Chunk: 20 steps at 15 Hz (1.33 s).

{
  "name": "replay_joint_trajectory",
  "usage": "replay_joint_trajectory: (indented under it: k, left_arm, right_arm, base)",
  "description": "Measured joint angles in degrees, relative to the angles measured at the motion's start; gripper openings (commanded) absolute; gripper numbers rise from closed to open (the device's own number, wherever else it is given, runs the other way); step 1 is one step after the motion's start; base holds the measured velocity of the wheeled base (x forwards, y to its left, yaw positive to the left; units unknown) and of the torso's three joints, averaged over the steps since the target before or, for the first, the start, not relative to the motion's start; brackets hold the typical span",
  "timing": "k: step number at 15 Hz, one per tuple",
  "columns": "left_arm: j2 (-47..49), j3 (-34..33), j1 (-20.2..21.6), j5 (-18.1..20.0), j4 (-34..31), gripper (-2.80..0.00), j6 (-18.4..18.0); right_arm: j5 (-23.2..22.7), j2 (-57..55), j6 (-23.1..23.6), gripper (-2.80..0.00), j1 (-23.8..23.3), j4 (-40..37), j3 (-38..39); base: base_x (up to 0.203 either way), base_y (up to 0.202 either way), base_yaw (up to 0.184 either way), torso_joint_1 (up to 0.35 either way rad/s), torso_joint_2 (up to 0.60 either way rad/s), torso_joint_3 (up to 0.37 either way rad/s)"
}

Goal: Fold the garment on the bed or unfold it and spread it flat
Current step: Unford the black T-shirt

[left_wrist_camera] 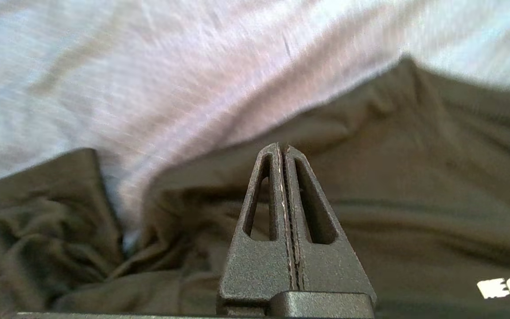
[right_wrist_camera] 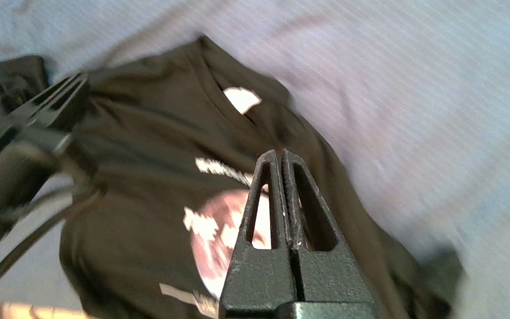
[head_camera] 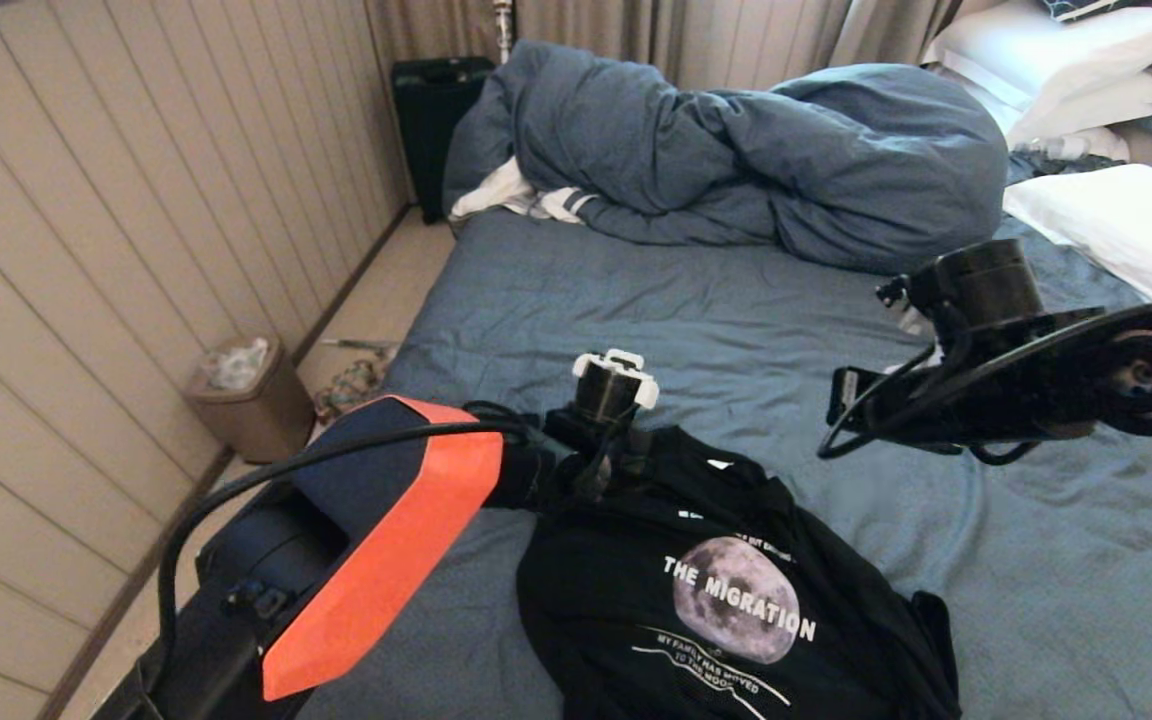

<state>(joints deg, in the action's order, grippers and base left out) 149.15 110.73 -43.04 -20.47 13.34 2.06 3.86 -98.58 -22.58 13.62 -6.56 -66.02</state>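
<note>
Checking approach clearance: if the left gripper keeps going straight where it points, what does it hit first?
Most likely the black T-shirt: the shut left gripper points at its shoulder fabric, sheet beyond. Gap unclear.

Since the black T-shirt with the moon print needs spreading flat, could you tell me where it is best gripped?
Probably at the shoulders, either side of the collar. The black T-shirt with the grey moon print lies print-up on the blue-grey bed sheet, its white neck label at the far end. Both the left gripper and the right gripper are shut and empty above it, so descend from above, one per shoulder.
</note>
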Motion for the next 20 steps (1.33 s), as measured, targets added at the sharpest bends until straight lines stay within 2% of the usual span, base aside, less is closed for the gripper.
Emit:
replay_joint_trajectory:
  k: [2,3,7,10,17,18,20]
  left_arm:
    - [1.1,0.1,0.1,0.8,0.1,-2.80,-1.8]
    - [1.7,0.2,0.1,0.9,0.2,0.00,-2.7]
    - [3.2,0.4,0.0,1.5,3.7,0.00,-6.9]
    - [5.0,0.4,-0.1,1.6,5.6,0.00,-10.3]
    - [7.8,0.5,1.3,1.2,8.1,0.00,-13.8]
    - [8.2,0.5,1.3,1.0,8.6,-2.80,-14.4]
    - [8.7,0.5,1.5,1.0,9.2,-2.80,-15.8]
  right_arm:
    - [-0.5,3.0,0.1,-2.80,-1.2,0.0,3.2]
    - [-0.5,4.0,0.1,-2.80,-1.5,0.1,3.9]
    - [-0.6,6.7,0.4,-2.80,-2.0,0.4,6.6]
    - [-1.6,7.5,0.8,-2.80,-2.0,4.9,8.9]
    - [-2.5,7.2,1.2,-2.80,-1.8,6.8,10.1]
    - [-2.5,7.1,1.1,-2.80,-1.7,7.1,10.2]
    - [-2.5,6.8,1.1,-2.80,-1.7,7.2,10.3]
  base:
    - [0.000,0.000,0.000,0.000,0.00,0.000]
    - [0.000,0.000,0.000,0.000,0.00,0.000]
    - [0.000,0.000,0.000,0.000,0.00,0.000]
    - [0.000,0.000,0.000,0.000,0.00,0.000]
    - [0.000,0.000,0.000,0.000,0.00,0.000]
    - [0.000,0.000,0.000,0.000,0.00,0.000]
    - [0.000,0.000,0.000,0.000,0.00,0.000]
